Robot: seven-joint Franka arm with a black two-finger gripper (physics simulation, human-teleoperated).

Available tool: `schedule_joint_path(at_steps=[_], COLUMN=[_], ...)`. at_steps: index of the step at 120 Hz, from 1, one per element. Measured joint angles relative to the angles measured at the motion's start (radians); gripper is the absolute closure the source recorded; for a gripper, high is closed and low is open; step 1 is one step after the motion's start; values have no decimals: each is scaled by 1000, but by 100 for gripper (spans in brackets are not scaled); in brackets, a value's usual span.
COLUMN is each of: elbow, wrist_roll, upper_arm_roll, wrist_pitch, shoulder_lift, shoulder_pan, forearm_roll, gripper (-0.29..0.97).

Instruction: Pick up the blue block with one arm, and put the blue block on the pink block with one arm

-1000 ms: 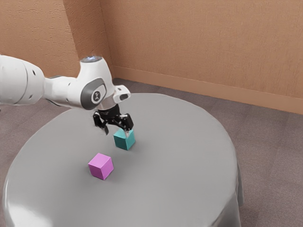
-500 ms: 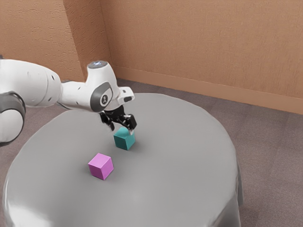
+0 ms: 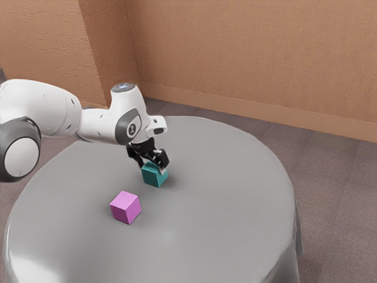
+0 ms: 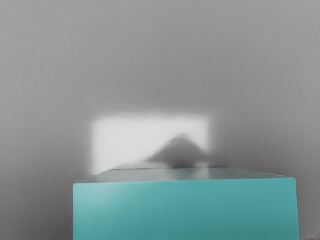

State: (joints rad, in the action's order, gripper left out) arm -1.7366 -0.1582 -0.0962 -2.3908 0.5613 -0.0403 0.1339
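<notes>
My claw (image 3: 151, 160) sits over the blue block (image 3: 154, 177) on the worktop (image 3: 235, 194); I cannot tell whether it grips.

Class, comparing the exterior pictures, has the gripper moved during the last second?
Yes. Judged against the pink block, which has stayed put, the gripper has shifted toward the exterior view's right and lowered over the blue block.

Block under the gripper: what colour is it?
The block is teal, a blue-green, best seen in the wrist view.
</notes>
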Motion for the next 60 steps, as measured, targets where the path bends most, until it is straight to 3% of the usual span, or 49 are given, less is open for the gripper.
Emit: schedule_joint_path(at_steps=[43, 60], elbow=[29, 31], wrist_roll=[-44, -48], upper_arm_roll=[24, 27], wrist_pitch=[-2, -2], shoulder_lift=[39, 37], shoulder_pan=[14, 14], forearm_roll=[9, 10], gripper=[1, 19])
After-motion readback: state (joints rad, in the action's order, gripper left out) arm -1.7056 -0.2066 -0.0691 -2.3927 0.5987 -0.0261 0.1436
